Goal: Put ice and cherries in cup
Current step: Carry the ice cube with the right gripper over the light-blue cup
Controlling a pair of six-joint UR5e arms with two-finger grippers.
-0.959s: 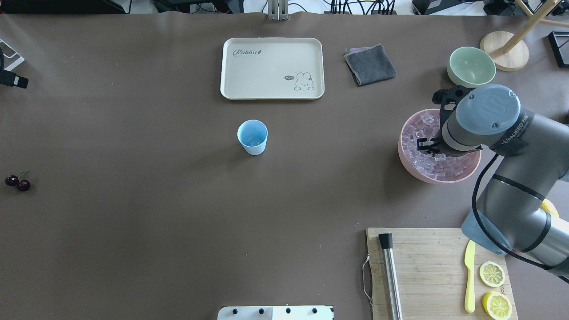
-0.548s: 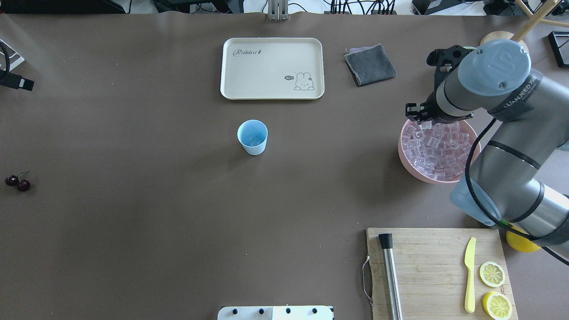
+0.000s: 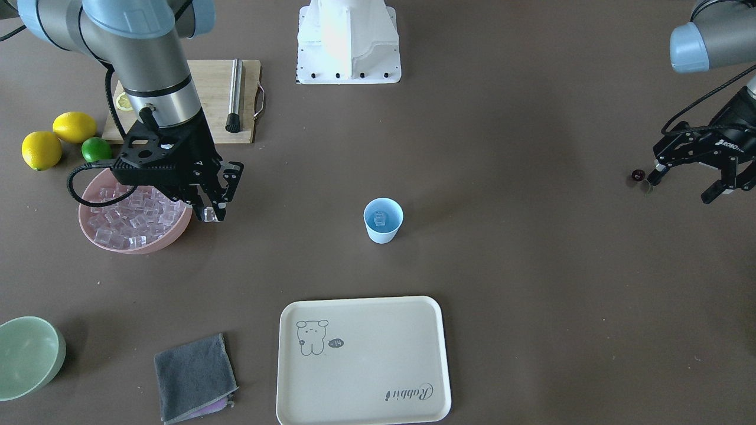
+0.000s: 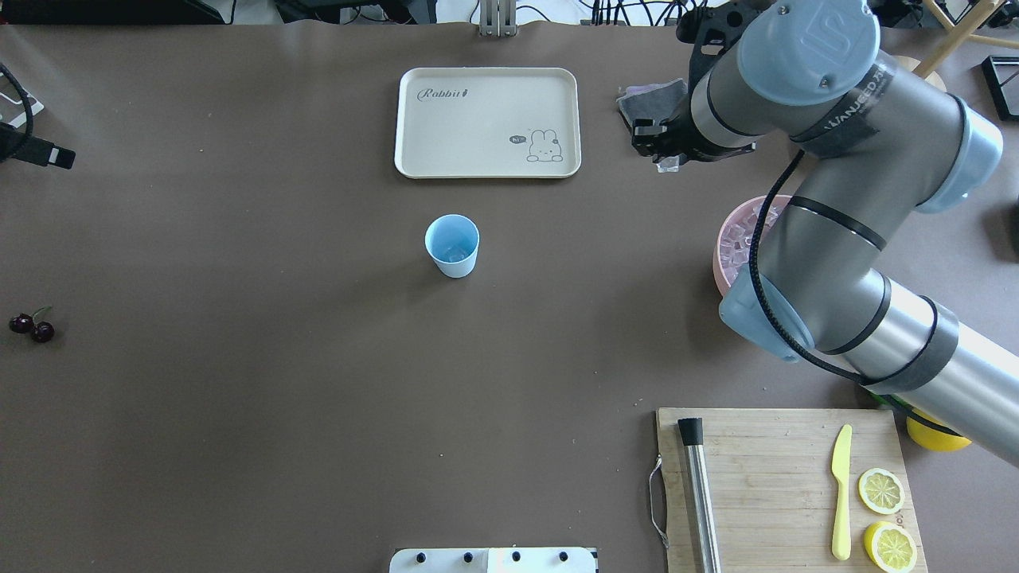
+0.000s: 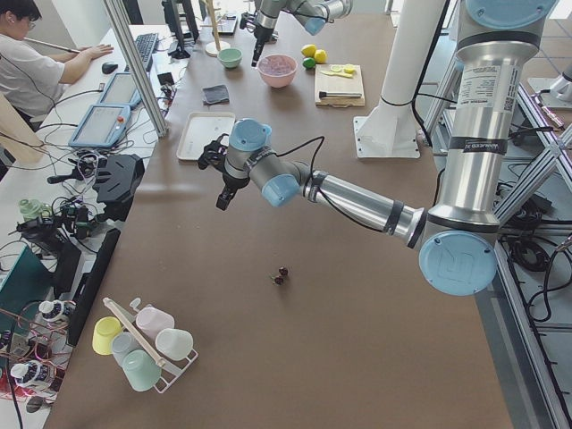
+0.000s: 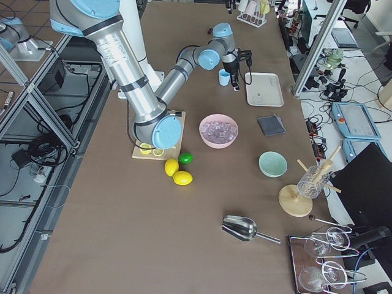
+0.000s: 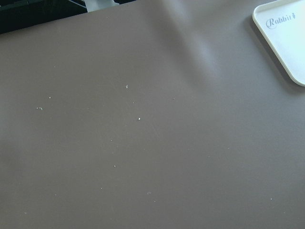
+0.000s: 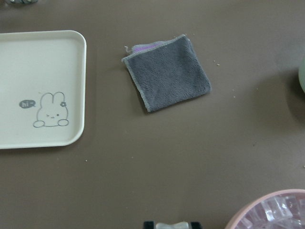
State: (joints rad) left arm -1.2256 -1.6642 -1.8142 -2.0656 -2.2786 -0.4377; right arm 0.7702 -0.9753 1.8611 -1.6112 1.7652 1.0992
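The light-blue cup (image 4: 452, 243) stands upright mid-table with one ice cube (image 3: 380, 219) inside. My right gripper (image 3: 210, 216) is shut on a clear ice cube (image 8: 172, 225) and holds it above the table, just beside the pink bowl (image 3: 168, 239) full of ice (image 3: 127, 215). It is still well to the side of the cup. The two dark cherries (image 4: 30, 326) lie on the table at the far left. My left gripper (image 3: 679, 188) is open and empty, hovering high above the table, well away from the cherries (image 3: 638, 175).
A cream rabbit tray (image 4: 487, 119) lies beyond the cup, with a grey cloth (image 3: 195, 378) and a pale green bowl (image 3: 29, 354) to its right. A cutting board (image 4: 764, 477) holds a knife, lemon slices and a metal rod. Lemons (image 3: 59, 139) and a lime (image 3: 95, 149) lie near the pink bowl.
My right gripper has risen out of the pink bowl with an ice cube and moved away from the bowl toward the cloth and the cup's side. The cup and cherries have not moved.
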